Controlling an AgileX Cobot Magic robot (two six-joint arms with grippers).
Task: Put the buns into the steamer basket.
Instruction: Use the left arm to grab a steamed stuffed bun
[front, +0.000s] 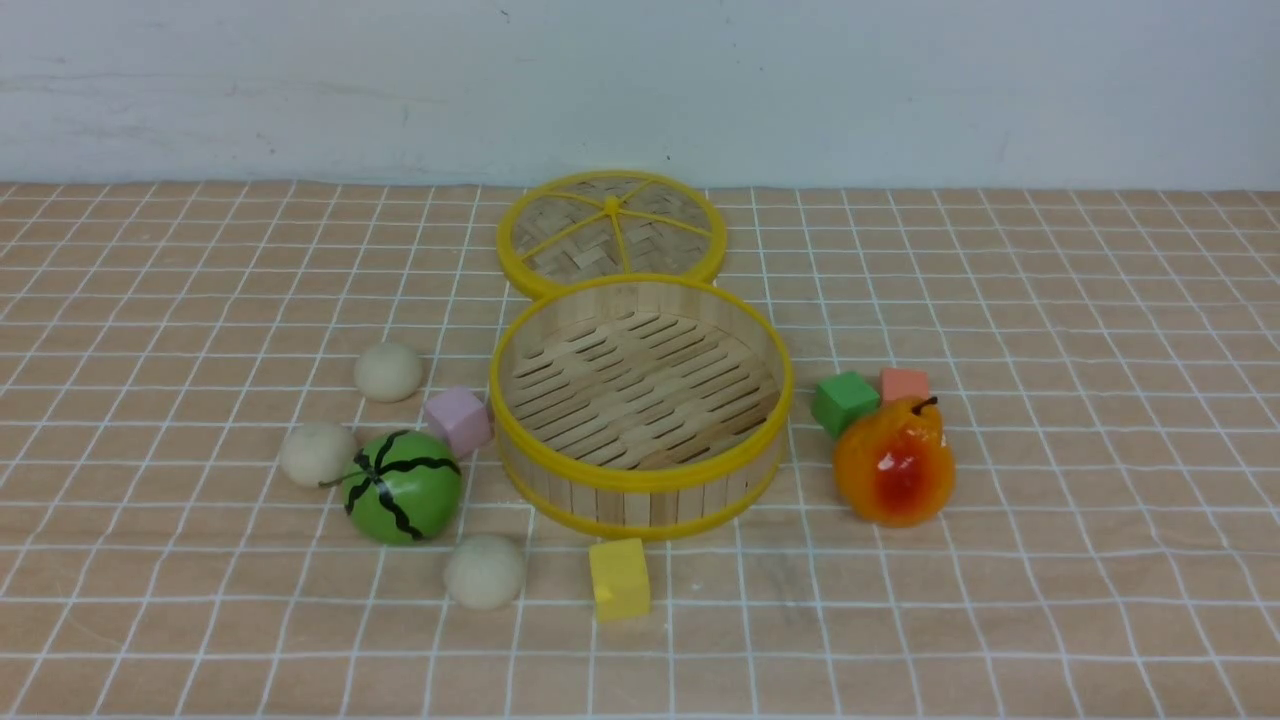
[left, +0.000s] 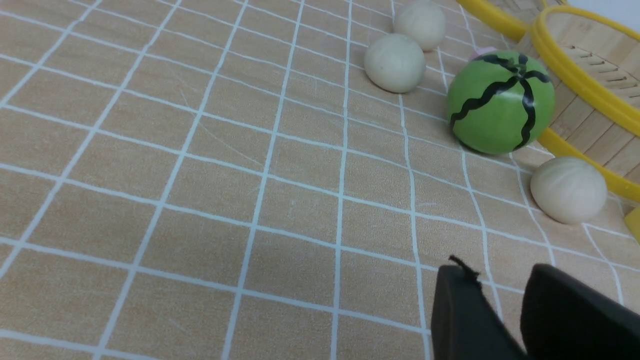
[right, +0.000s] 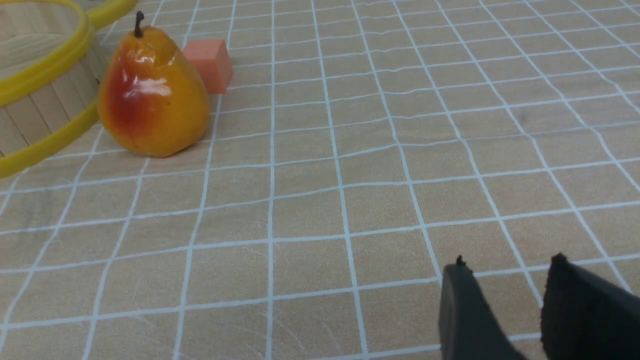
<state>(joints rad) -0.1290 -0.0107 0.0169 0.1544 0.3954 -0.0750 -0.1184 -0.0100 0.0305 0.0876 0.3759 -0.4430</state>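
Peach checked cloth (front: 1050, 560), white wall (front: 900, 80) behind. Best now, prob.: widen left gripper (left: 495, 272) (part-open, narrow gap, empty) before reaching for near bun (front: 484, 570), drop straight down, squeeze gently, keep clear of watermelon toy (front: 403, 487) & yellow cube (front: 619, 578). Right gripper (right: 505, 262): likewise slightly apart, holding nothing. Buns: 3 smooth matte cream balls, all on cloth left/front-left of steamer basket (front: 640, 482), none inside yet. Others: mid bun (front: 317, 453), far bun (front: 388, 371).

Crowding on the left, steamer basket (front: 640, 490) standing open
A watermelon toy (front: 402, 487) is sitting close between two buns (front: 317, 453), a yellow cube (front: 620, 578) is standing beside the nearest bun (front: 484, 570), and the far bun (front: 388, 371) is lying clear, with bare bench (front: 150, 400) stretching leftward.
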